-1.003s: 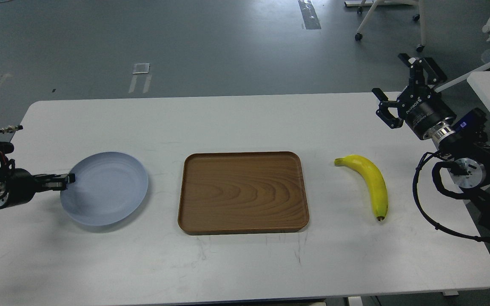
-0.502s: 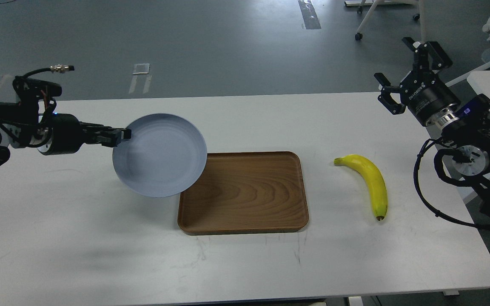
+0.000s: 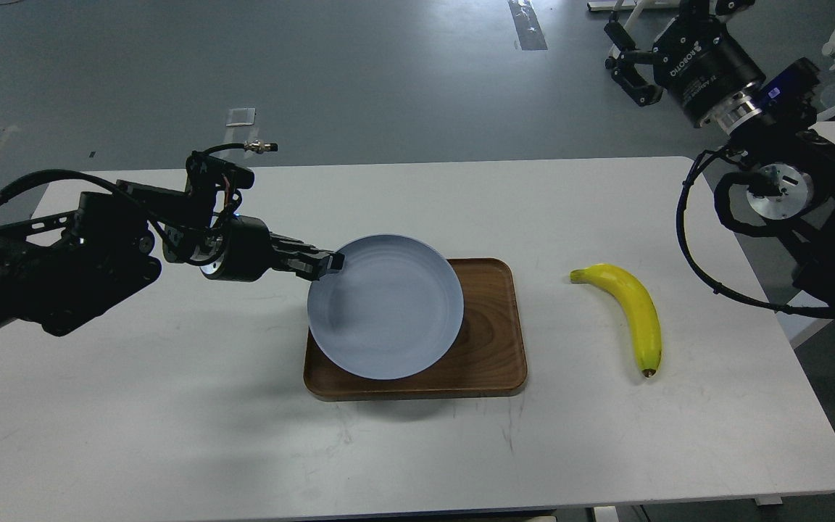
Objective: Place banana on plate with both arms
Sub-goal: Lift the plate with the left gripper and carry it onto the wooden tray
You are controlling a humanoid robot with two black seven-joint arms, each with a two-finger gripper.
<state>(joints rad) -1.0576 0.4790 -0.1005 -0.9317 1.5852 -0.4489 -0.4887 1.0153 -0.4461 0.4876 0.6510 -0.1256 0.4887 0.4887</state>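
My left gripper point(image 3: 330, 264) pinches the plate point(image 3: 385, 306) rim over the tray point(image 3: 490, 348); my right gripper point(image 3: 649, 43), partly cut off, gapes empty.

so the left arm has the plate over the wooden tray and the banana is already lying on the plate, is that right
Not quite. The head view shows the left gripper holding the plate over the wooden tray, but the banana lies on the table, right of the tray.
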